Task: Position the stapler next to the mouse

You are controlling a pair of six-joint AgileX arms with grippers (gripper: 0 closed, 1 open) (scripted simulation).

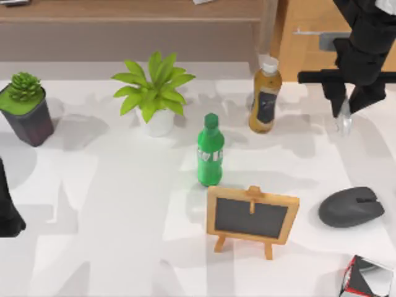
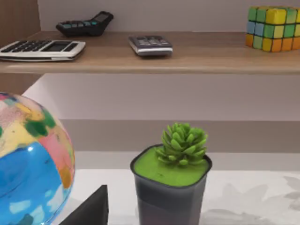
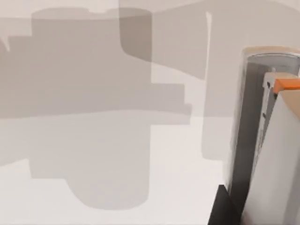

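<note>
The desk under my arms looks smooth, matt and white. The mouse has a smooth matt dark shell, like plastic. The little chalkboard has a wood-like frame around a matt slate panel. The green bottle looks like glossy plastic. The shelf looks like wood grain.

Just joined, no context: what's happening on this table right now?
The right gripper is up at the table's far right corner, carrying a pale grey stapler with an orange tip, which the right wrist view shows close up. The mouse sits on the right side nearer the front, beside the small chalkboard. The stapler isn't next to it yet. The left arm is parked at the left edge.
</note>
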